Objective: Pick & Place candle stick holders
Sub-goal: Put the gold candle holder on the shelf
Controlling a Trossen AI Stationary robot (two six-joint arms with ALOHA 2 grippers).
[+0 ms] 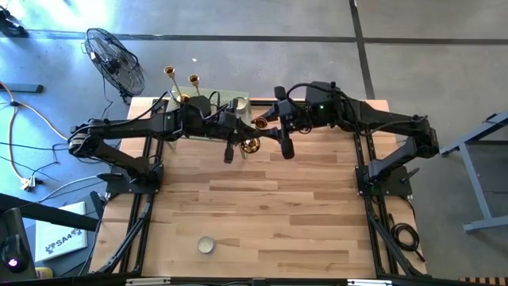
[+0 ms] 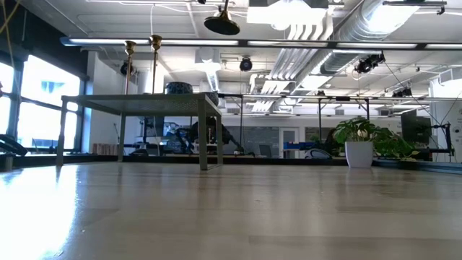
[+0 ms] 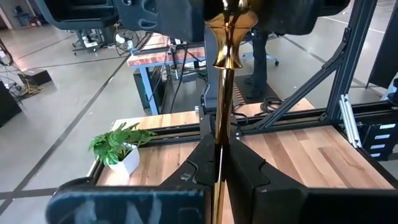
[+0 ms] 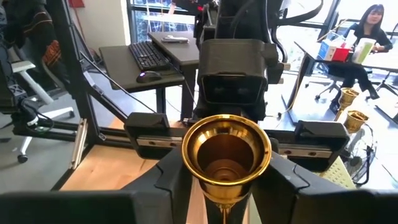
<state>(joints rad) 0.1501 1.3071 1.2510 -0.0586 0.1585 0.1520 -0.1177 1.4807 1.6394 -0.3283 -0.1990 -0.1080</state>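
**Item 1, near edge, 6 o'clock:** small round disc (image 1: 205,245) on the table (image 1: 278,206); not in play.

**Item 2, past centre toward 12 o'clock:** held candle stick holder (image 3: 225,74), aloft. The left gripper (image 3: 219,140) is clamped narrow on its stem. The right gripper (image 4: 225,182) sits at the cup end, and whether it grips cannot be told. Judgement: keep the left clamp firm and the stem steady while the right draws straight off.

**Item 3, 11 o'clock, far:** grey stand (image 1: 230,102) with two more candle stick holders (image 1: 169,73) upright. Approach clear of them.
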